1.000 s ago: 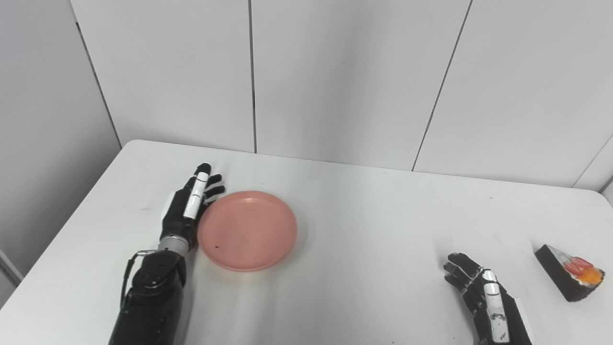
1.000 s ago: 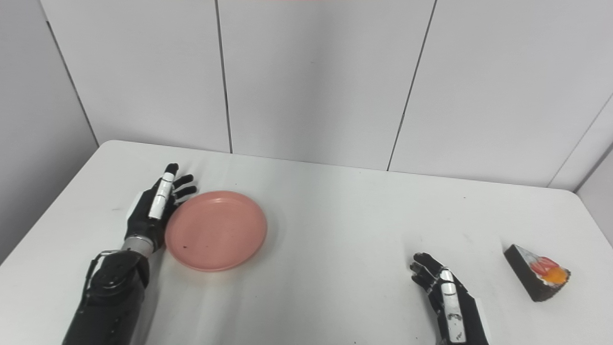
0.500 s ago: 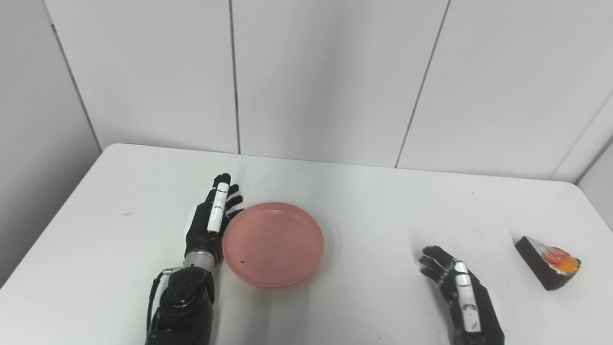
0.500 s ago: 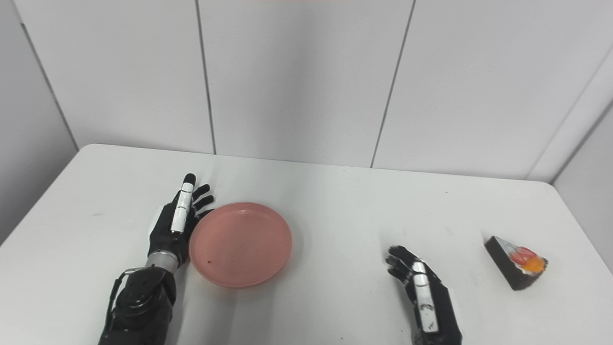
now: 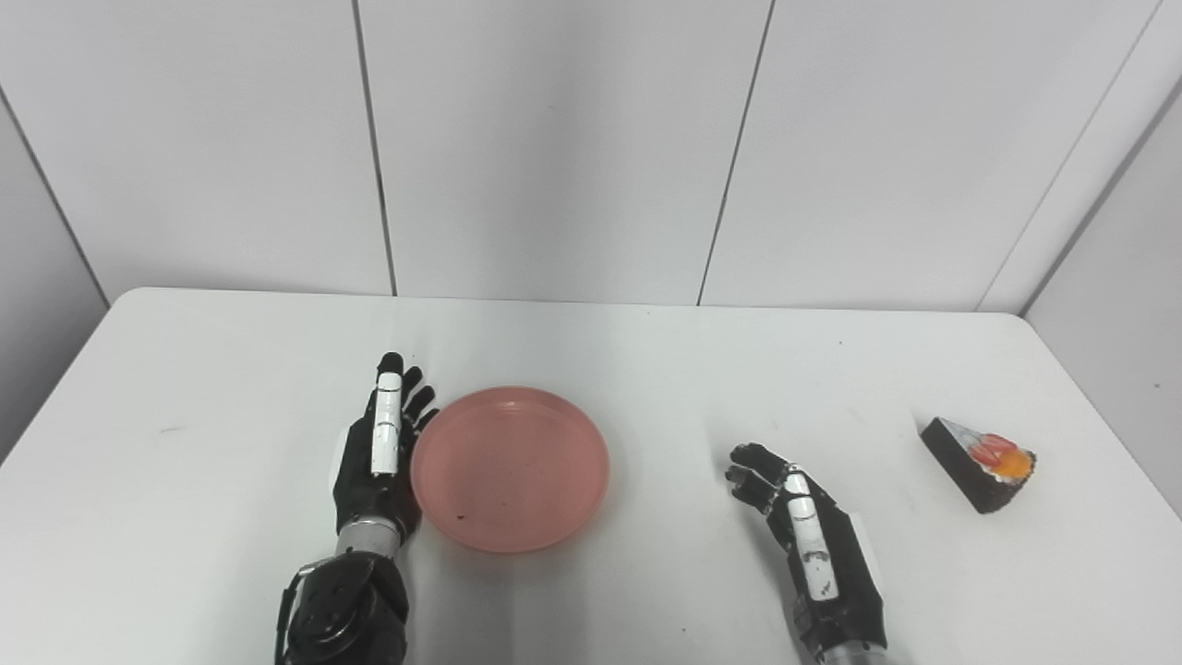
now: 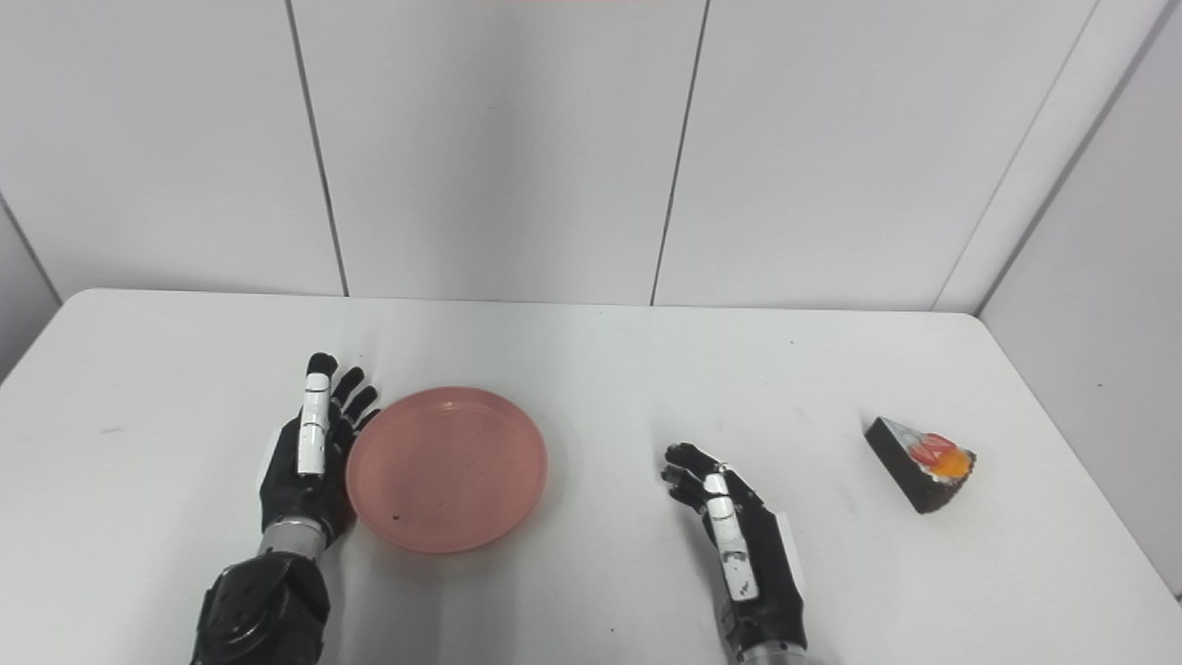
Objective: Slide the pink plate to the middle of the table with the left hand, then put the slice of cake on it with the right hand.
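Observation:
The pink plate (image 5: 510,468) lies flat on the white table (image 5: 185,517), a little left of its middle. My left hand (image 5: 374,453) is open, fingers straight and pointing away from me, its side against the plate's left rim. My right hand (image 5: 813,545) is half open above the table to the right of the plate, fingers slightly curled, holding nothing. The slice of cake (image 5: 979,462), a dark wedge with red and orange topping, sits near the table's right edge, well to the right of the right hand.
Grey wall panels (image 5: 554,139) stand directly behind the table's far edge. The table's right edge (image 6: 1090,480) runs close past the cake. Nothing else lies on the table.
The camera has panned, shifting the whole picture. Beyond that, the left hand has pushed the plate rightward, closer to the cake. The right hand has moved a little, still above the table.

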You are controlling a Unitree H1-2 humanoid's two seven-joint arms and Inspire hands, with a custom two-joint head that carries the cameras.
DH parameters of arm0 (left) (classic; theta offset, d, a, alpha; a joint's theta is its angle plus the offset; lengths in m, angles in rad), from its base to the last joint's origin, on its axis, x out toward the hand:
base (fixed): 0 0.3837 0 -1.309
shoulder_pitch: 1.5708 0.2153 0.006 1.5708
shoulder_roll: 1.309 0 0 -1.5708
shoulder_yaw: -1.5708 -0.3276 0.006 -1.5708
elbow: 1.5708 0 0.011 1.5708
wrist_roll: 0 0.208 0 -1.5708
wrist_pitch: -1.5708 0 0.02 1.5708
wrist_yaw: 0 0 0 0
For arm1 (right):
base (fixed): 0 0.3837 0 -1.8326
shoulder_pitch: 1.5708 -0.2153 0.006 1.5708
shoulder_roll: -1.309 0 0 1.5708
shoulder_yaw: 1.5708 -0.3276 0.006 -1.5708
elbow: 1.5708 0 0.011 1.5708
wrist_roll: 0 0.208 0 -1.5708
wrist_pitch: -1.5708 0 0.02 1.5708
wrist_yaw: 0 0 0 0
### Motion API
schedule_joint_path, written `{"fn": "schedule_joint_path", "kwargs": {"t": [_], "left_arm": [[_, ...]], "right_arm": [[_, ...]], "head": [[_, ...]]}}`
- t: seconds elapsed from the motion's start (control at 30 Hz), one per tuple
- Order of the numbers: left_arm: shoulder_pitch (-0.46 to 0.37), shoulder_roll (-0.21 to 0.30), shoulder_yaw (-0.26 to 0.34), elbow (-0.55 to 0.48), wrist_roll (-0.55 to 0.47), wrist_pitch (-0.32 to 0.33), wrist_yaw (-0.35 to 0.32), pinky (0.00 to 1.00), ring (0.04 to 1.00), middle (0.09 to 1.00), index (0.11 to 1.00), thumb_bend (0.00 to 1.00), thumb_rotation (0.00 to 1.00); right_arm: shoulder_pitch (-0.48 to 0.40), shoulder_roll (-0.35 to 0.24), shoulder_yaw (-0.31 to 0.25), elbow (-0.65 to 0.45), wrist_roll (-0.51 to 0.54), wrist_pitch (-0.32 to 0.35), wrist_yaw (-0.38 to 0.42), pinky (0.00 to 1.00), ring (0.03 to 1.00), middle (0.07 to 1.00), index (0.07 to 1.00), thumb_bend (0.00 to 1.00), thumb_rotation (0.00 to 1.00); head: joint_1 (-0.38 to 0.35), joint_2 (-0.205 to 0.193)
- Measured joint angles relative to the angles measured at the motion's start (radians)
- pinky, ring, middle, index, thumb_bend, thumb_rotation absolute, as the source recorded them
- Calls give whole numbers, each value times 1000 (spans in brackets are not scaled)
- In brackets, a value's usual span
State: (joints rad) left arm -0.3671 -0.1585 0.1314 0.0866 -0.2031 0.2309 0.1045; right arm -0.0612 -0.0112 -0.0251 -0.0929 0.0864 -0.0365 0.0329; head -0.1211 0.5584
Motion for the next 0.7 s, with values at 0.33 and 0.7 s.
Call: {"fn": "schedule_joint_path", "kwargs": {"t": [0.33, 0.7], "left_arm": [[23, 2, -15, 2, -21, -31, -56, 977, 986, 981, 1000, 799, 815], [38, 55, -51, 16, -20, -75, -140, 896, 923, 917, 993, 805, 748]], "right_arm": [[0, 12, 11, -4, -9, 5, -11, 810, 773, 778, 693, 806, 900], [0, 26, 25, -4, -40, 9, -22, 806, 771, 773, 694, 770, 916]], "head": [[-51, -5], [-101, -20]]}}
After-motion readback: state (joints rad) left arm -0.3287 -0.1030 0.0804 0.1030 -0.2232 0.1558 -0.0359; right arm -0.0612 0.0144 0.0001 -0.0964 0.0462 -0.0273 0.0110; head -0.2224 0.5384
